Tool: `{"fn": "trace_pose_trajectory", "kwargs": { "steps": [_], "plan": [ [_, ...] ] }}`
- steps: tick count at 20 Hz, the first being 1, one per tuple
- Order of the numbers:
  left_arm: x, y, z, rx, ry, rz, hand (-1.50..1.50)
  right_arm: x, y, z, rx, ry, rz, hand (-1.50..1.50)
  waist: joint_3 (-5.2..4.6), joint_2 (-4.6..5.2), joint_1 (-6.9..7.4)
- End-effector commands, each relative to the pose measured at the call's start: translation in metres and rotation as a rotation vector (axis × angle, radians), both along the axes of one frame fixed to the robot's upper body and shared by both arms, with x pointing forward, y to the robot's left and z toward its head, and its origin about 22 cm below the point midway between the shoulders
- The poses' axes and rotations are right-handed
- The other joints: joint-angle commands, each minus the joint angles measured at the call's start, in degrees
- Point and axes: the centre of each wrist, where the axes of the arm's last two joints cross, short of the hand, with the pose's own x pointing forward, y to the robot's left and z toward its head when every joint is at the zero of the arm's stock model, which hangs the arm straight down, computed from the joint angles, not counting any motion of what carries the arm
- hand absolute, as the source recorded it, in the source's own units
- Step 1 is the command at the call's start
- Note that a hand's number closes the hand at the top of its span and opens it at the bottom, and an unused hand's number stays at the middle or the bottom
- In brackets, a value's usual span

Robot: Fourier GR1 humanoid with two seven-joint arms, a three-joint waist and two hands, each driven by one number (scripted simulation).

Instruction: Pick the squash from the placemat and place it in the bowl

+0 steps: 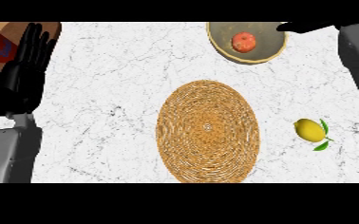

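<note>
A round orange-red squash (243, 42) lies inside the grey-green bowl (270, 55) at the counter's far right. The woven round placemat (207, 131) sits mid-counter with nothing on it. My right hand (303, 27) shows only as straight black fingers reaching in from the right, just over the bowl's far rim, apart from the squash and holding nothing. Its grey forearm runs down the right edge. My left hand (25, 66) rests open at the left edge with its fingers up.
A yellow lemon (309, 130) with green leaves lies on the white marble counter (112, 90), right of the placemat. A brown board (10, 34) carrying a red and blue item shows at the far left corner, partly behind my left hand.
</note>
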Motion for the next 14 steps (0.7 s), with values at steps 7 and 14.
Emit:
{"fn": "trace_pose_trajectory", "kwargs": {
  "steps": [7, 14],
  "plan": [
    [0.006, -0.010, 0.007, -0.006, -0.008, -0.007, 0.00, -0.050, -0.112, 0.005, 0.145, -0.070, -0.096, -1.50, 0.35, 1.05, 0.65],
    [0.000, -0.009, 0.004, 0.000, -0.016, -0.031, 0.00, -0.081, -0.159, 0.011, 0.175, -0.052, -0.090, -1.50, 0.41, 1.08, 1.68]
  ]
}}
